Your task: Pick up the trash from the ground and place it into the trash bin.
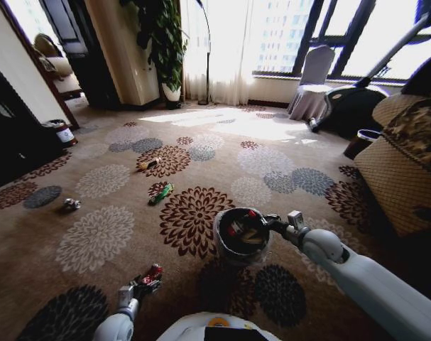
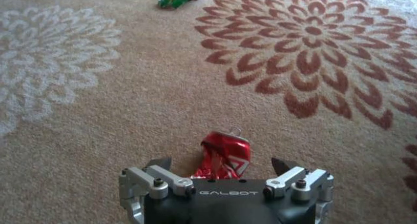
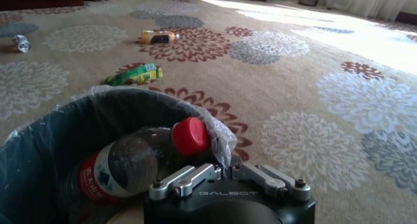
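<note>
Two grippers work over the flower-patterned carpet (image 1: 94, 234): right gripper (image 1: 261, 224) fingers closed on the trash bin (image 1: 241, 238) rim, left gripper (image 2: 221, 168) fingers spread around a crushed red can (image 2: 225, 155).

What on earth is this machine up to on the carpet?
It is clearing litter. Its right pincer grips the rim of the lined trash bin, which already holds a plastic bottle. Its left pincer is open around a crushed red can on the carpet. A green packet, a yellow piece and a small can lie farther off on the floor.
</note>
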Robot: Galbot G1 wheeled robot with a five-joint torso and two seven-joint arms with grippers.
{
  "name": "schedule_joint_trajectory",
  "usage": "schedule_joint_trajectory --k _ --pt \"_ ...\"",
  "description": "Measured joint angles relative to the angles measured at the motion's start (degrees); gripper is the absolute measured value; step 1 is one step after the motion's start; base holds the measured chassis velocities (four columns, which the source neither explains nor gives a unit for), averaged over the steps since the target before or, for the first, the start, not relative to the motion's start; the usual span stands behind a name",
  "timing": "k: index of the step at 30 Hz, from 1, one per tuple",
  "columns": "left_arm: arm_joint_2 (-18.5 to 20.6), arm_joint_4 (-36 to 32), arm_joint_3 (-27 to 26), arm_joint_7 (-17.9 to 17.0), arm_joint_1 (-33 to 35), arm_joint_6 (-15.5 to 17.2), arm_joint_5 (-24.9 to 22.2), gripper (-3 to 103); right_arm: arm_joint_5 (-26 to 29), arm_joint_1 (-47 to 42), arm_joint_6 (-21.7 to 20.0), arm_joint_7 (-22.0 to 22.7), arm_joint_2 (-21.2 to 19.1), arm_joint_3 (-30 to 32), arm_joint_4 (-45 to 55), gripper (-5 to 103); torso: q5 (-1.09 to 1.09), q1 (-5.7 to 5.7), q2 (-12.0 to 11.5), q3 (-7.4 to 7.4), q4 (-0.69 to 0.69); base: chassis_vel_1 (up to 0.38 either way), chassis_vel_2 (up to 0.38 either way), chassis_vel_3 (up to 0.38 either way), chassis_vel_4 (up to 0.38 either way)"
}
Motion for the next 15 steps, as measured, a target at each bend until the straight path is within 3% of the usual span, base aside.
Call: schedule_joint_trajectory --k 10,15 --pt "1.93 5.8 2.39 1.12 -5.28 -0.07 0.84 103 0.46 0.28 0.12 0.0 -1.11 0.01 0.61 3 -0.01 0.0 0.0 0.0 0.0 0.0 0.0 0.0 0.0" --pt "1.36 6.55 3.57 1.0 -6.72 1.47 0.95 84 0.66 0.61 0.21 -0.01 -1.52 -0.17 0.5 3 -0.01 0.0 0.0 0.0 0.0 0.0 0.0 0.0 0.0"
